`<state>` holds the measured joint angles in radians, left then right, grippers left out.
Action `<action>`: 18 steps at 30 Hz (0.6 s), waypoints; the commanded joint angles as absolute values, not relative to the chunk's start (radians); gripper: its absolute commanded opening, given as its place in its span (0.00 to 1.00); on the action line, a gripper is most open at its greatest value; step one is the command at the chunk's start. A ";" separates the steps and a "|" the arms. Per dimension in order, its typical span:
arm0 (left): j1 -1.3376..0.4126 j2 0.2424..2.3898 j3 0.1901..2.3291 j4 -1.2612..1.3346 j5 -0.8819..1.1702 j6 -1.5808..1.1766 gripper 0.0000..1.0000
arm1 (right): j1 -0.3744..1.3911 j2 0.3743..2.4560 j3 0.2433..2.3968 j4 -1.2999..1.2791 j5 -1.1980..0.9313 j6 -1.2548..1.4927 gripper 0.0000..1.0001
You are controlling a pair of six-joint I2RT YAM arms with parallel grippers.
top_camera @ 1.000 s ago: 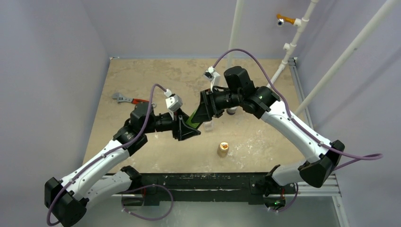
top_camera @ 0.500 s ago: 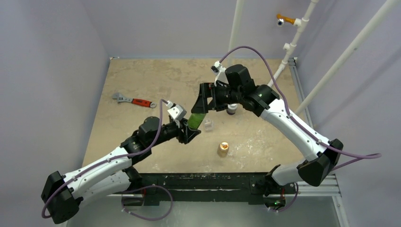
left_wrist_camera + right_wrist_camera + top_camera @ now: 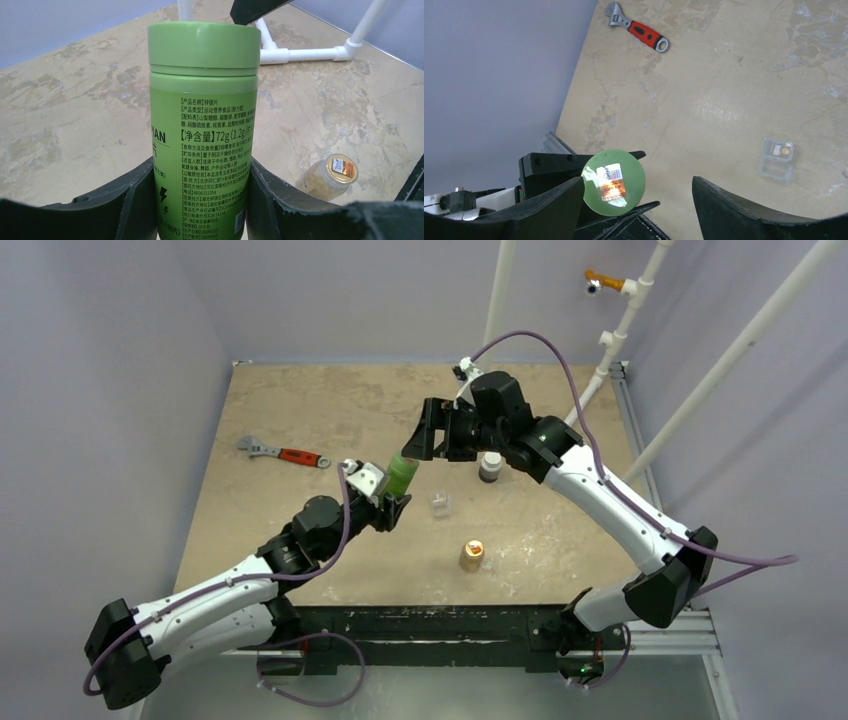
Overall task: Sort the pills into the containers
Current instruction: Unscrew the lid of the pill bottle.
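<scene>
Status of left end effector: both fingers are clamped against the lower body of the green bottle, one on each side. The bottle is held upright above the surface with its cap on.

Status of right end effector: the jaws stand wide apart and grip nothing. It hangs just above the bottle. In the right wrist view the round green cap shows between the two fingers, closer to one of them. Whether that finger touches the cap cannot be determined.

Location of the transparent case: it rests on the surface just to the right of the held bottle, apart from both end effectors. The right wrist view shows one small round orange-tinted bit inside the case. No other pills can be made out at this resolution.

Other items on the surface:
- Tan-orange bottle, nearer the arm bases than the case.
- Dark brown white-capped bottle, beside the right arm.
- Red-handled wrench, well apart on the left side.
</scene>
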<state>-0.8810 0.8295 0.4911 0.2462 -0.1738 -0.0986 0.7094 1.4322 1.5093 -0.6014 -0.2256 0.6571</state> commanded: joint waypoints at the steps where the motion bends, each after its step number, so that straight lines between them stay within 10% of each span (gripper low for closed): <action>1: -0.888 0.844 0.518 0.344 -0.206 -0.063 0.00 | 0.733 1.446 1.552 -0.541 -0.222 0.689 0.77; 18: -0.889 0.863 0.540 0.357 -0.193 -0.092 0.00 | 0.766 1.464 1.539 -0.521 -0.250 0.711 0.64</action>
